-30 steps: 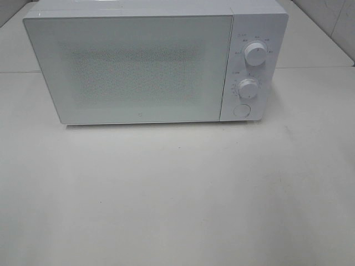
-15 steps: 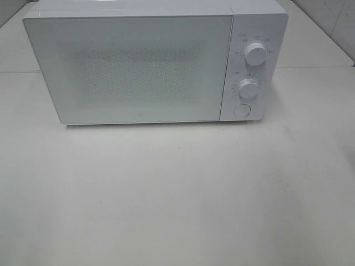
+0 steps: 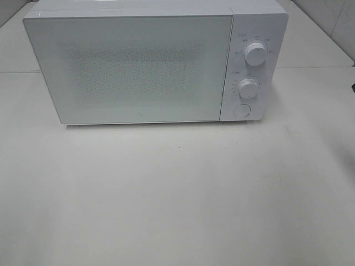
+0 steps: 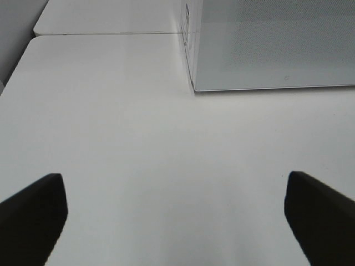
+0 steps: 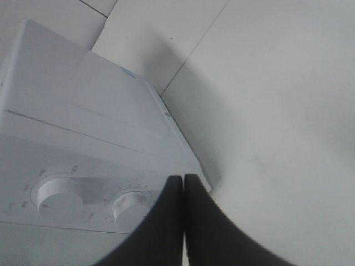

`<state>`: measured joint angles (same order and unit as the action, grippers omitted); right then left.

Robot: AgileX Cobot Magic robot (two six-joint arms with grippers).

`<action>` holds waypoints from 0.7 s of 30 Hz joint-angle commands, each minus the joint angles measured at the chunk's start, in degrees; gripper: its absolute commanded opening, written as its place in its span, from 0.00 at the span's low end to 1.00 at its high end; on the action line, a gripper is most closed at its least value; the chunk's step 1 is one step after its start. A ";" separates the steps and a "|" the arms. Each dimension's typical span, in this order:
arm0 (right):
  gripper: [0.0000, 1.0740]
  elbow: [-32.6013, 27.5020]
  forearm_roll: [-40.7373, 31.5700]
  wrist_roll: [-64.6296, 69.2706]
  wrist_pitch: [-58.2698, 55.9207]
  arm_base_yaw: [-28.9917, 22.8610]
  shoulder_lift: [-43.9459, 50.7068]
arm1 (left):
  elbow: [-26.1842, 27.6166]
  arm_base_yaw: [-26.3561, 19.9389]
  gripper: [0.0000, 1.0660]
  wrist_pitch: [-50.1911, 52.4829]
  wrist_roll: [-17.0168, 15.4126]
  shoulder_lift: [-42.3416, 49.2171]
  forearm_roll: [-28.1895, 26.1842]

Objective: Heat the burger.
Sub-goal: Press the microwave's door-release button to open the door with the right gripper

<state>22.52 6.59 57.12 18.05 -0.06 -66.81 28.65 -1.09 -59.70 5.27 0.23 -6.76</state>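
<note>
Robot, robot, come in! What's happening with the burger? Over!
Left gripper open, empty. Right gripper shut, facing microwave knobs. Burger not in sight; door closed. No obstacle seen.

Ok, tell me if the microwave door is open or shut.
Shut. The microwave door lies flush with the control panel, hiding the inside.

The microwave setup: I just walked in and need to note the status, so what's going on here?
A white microwave sits on a white table with its door shut. The right gripper is shut on nothing and hangs well to the right of the microwave. The left gripper is open above the table near the microwave's front corner. No burger shows in any view.
</note>
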 commanded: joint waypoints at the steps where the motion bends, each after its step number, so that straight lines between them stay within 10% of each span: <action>1: 0.00 -0.86 1.03 10.94 3.78 0.23 -2.69 | -0.17 -0.06 0.95 0.23 -0.34 1.20 -0.11; 21: 0.00 -4.35 -19.60 20.00 25.21 -18.79 -22.57 | -0.17 -0.06 0.95 0.23 -0.34 1.20 -0.11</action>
<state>18.05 -9.57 77.01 39.25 -16.21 -87.09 28.65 -1.09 -59.70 5.27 0.23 -6.76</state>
